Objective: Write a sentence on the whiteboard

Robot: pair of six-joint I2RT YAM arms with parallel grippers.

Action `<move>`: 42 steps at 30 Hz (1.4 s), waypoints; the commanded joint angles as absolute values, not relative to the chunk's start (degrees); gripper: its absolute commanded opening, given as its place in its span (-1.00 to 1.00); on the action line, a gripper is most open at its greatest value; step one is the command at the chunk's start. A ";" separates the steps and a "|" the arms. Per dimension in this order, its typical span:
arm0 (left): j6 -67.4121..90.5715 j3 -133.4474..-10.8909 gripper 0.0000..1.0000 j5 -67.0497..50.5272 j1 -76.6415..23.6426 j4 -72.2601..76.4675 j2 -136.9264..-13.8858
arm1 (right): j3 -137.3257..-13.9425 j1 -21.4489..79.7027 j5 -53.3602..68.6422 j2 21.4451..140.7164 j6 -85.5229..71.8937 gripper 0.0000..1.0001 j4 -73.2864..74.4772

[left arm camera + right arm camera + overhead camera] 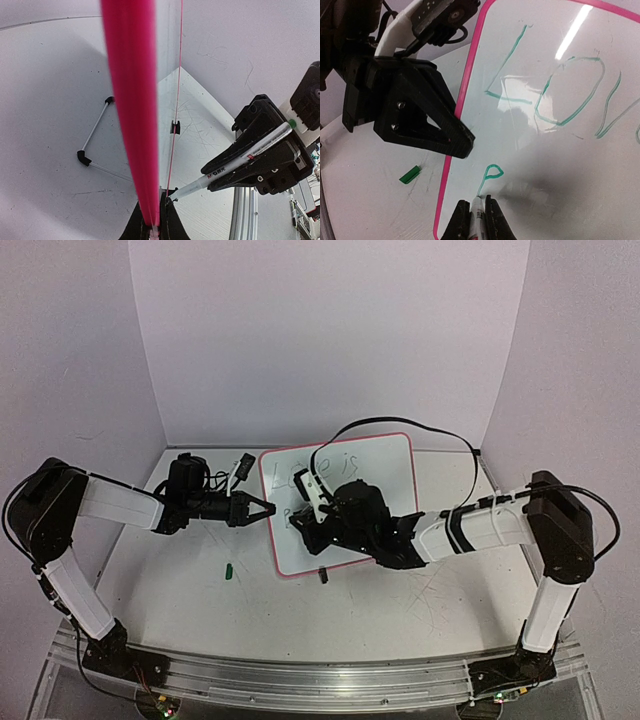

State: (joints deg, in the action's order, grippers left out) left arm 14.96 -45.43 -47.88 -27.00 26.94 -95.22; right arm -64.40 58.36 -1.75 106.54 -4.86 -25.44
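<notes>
Pinching a green marker (245,154), the right gripper (472,210) starts the sentence's (510,98) second line under "Love is", the left gripper (262,510) clamping the whiteboard's (560,165) frame.

Overhead view. A small green cap (228,570) lay on the white counter (400,615), between 7 and 8 o'clock from the view's centre. Faint pen scuffs (440,590) marked the counter toward 4 o'clock. Pale backdrop walls (320,340) stood at 12 o'clock; an aluminium rail (320,677) ran along 6 o'clock.
</notes>
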 commanded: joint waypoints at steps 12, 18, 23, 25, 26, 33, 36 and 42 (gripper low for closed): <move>11.79 -47.70 -1.00 -43.07 -26.90 26.18 -95.38 | -62.05 57.87 -4.07 100.05 -4.16 -1.00 -29.39; 11.76 -47.62 -1.00 -43.17 -26.90 26.16 -95.26 | -64.43 57.90 -3.33 102.66 -4.46 -1.00 -29.39; 11.69 -47.55 -1.00 -43.21 -26.89 26.10 -95.37 | -65.19 57.80 -4.79 102.99 -4.07 -1.00 -29.39; 11.68 -47.55 -1.00 -43.21 -26.89 26.10 -95.38 | -65.75 57.78 -6.40 103.39 -4.27 -1.00 -28.95; 11.66 -47.55 -1.00 -43.24 -26.89 26.10 -95.37 | -65.91 57.75 -7.02 103.59 -4.23 -1.00 -28.79; 11.64 -47.51 -1.00 -43.32 -26.88 26.10 -95.27 | -66.37 57.51 -8.09 104.57 -4.39 -1.00 -27.98; 11.67 -47.54 -1.00 -43.33 -26.92 26.10 -95.30 | -66.33 57.44 -8.03 104.76 -4.39 -1.00 -27.69; 11.69 -47.72 -1.00 -43.33 -26.89 26.09 -95.43 | -65.53 57.45 -8.51 104.59 -4.59 -1.00 -27.02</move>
State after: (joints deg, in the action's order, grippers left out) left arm 14.94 -45.45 -48.07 -27.00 26.96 -95.22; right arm -64.20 57.63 -6.91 104.05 -4.14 -26.90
